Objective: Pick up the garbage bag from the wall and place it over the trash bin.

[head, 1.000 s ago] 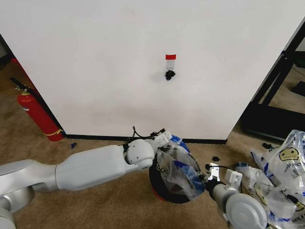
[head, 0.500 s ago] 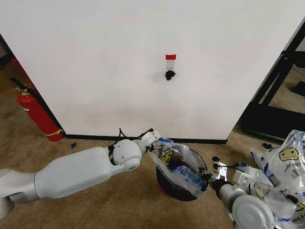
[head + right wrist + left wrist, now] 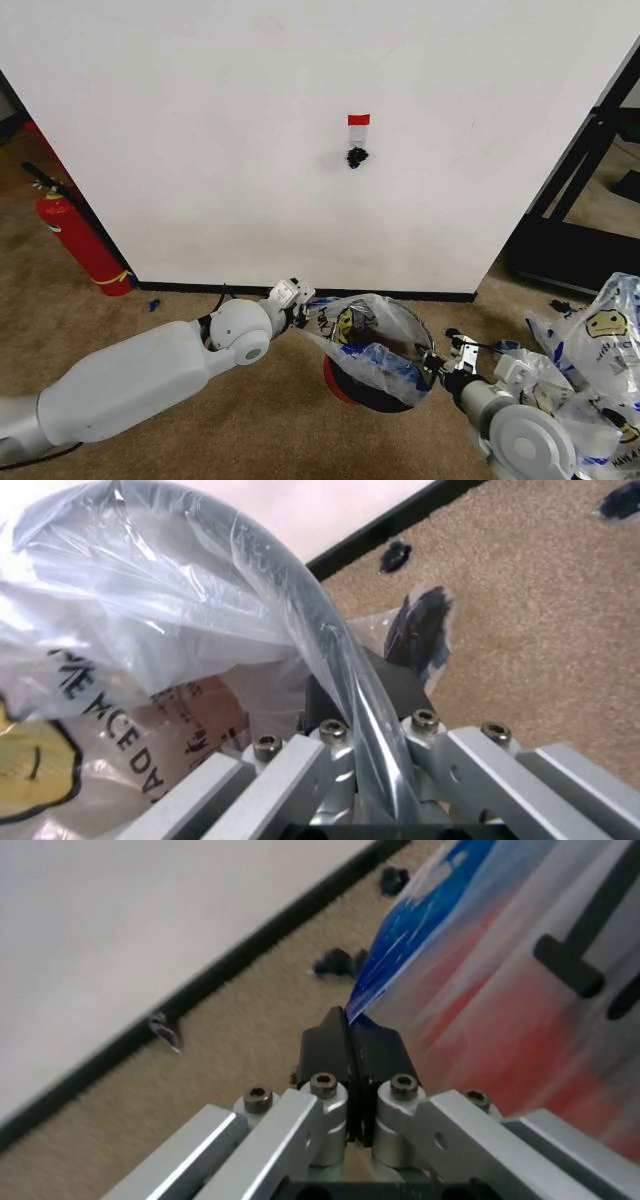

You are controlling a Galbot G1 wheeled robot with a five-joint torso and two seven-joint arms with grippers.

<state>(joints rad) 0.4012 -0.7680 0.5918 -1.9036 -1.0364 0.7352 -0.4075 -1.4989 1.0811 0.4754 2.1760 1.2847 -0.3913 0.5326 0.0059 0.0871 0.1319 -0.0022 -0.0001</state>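
The garbage bag [image 3: 372,340] is shown stretched open over the trash bin [image 3: 350,388] on the carpet [image 3: 200,300], below the wall [image 3: 200,120] with its red tape tag [image 3: 358,119] and black hook [image 3: 356,156]. One bag edge is pinched by the clenched left gripper [image 3: 305,318]; the opposite edge appears to be clamped in the right gripper [image 3: 437,366], though plastic hides its fingers. A fire extinguisher [image 3: 78,243] stands to the left; a heap of similar bags [image 3: 590,370] lies to the right.
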